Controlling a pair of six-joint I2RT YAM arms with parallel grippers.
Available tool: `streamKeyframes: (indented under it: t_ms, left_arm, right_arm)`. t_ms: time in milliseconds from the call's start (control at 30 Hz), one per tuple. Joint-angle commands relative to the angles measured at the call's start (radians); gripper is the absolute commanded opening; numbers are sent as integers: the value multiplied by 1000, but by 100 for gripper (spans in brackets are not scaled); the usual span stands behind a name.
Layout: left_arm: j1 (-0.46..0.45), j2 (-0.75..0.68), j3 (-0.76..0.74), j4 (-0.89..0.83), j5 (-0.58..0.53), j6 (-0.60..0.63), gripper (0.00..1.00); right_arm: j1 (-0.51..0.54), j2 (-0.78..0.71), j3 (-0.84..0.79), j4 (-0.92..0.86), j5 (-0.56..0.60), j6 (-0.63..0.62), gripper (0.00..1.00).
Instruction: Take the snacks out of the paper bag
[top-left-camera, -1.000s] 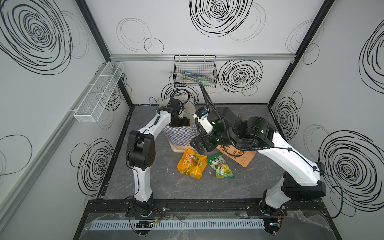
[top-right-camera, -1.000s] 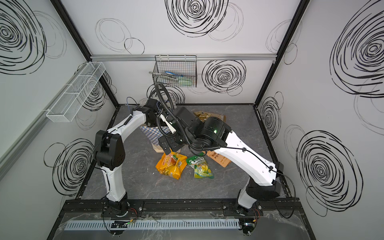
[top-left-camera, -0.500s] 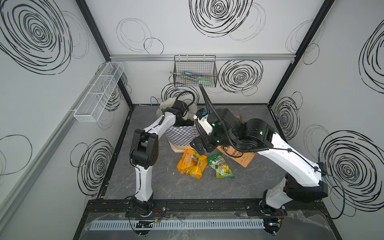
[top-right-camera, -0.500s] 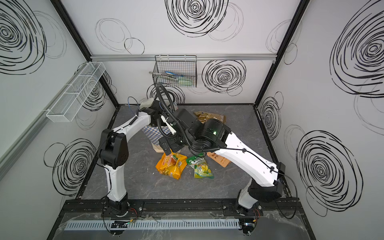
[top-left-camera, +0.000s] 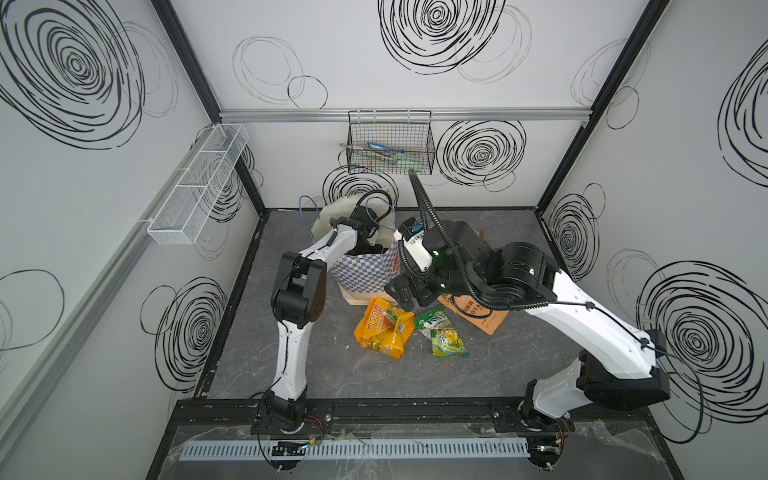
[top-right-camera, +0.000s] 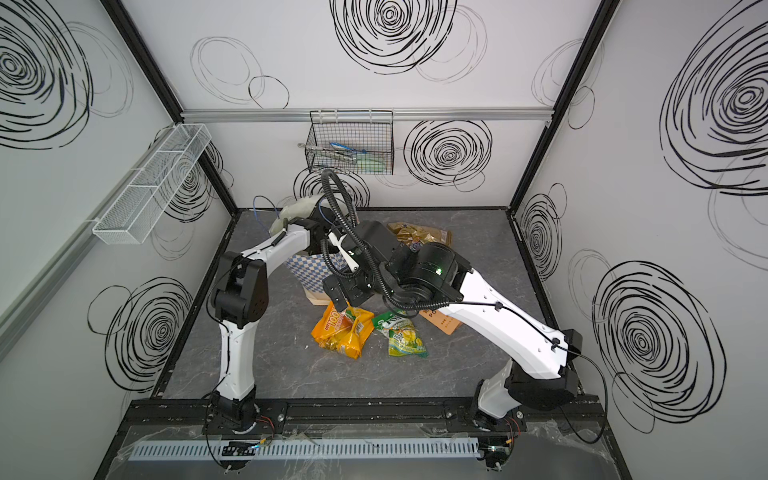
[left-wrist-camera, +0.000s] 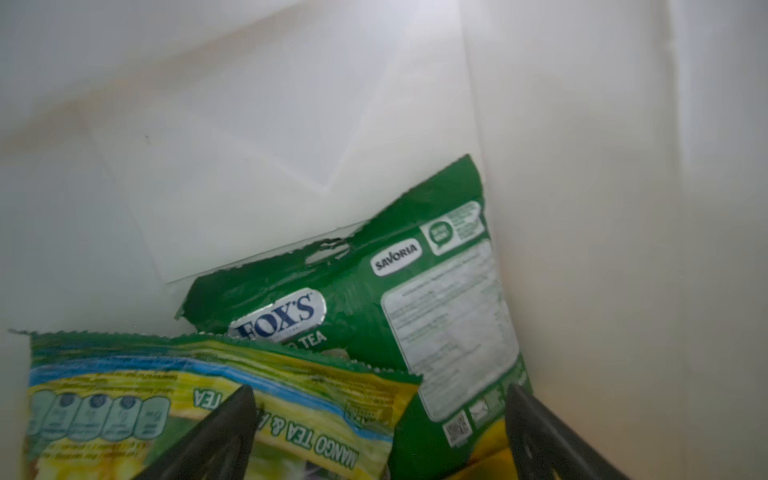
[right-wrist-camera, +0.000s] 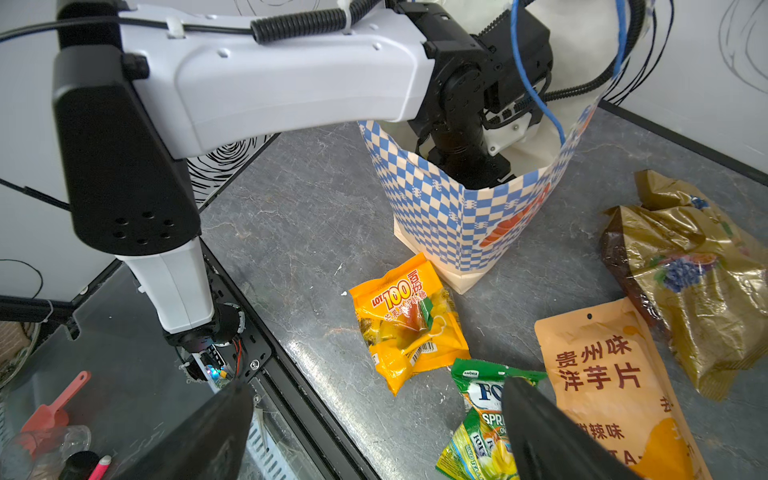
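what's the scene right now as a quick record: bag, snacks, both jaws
paper bag: upright on the table, mouth open
inside bag: green fox's pack, mango tea pack, yellow pack
out on table: orange 100 pack, green-yellow pack, orange-tan pouch, gold-brown foil pack
left jaws: open, down inside the bag, over the packs
right jaws: open, empty, above the table beside the bag
task: not finished, at least three packs left to lift out
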Motion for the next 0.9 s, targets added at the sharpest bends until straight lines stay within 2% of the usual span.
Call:
streamKeyframes:
  t_ms: [0,133,300,500,667,767,867]
  left_arm:
    - [-27,92,40,-111,2,44,97]
    - [-40,110,19,-106,-24,48,100]
    - [-43,91,-3,-90,-34,40,96]
    - [-29,-36,-44,-19,-46,4,96]
    - [-30,-99,-70,-28,-48,0,96]
    - [-35,-100,-112,-43,-26,16,96]
    - [-46,-65,-138,-82,-55,33,96]
  right_arm:
    - [4,-32,-12,25,12,10,97]
    - [4,-47,-31,27,22,17,97]
    - [3,-69,-59,49,23,18,97]
    - [4,-71,-58,50,27,16,97]
    - [4,-71,-65,53,24,16,97]
    - [3,-78,-78,66,24,16,97]
    - [3,-78,-80,75,18,13,97]
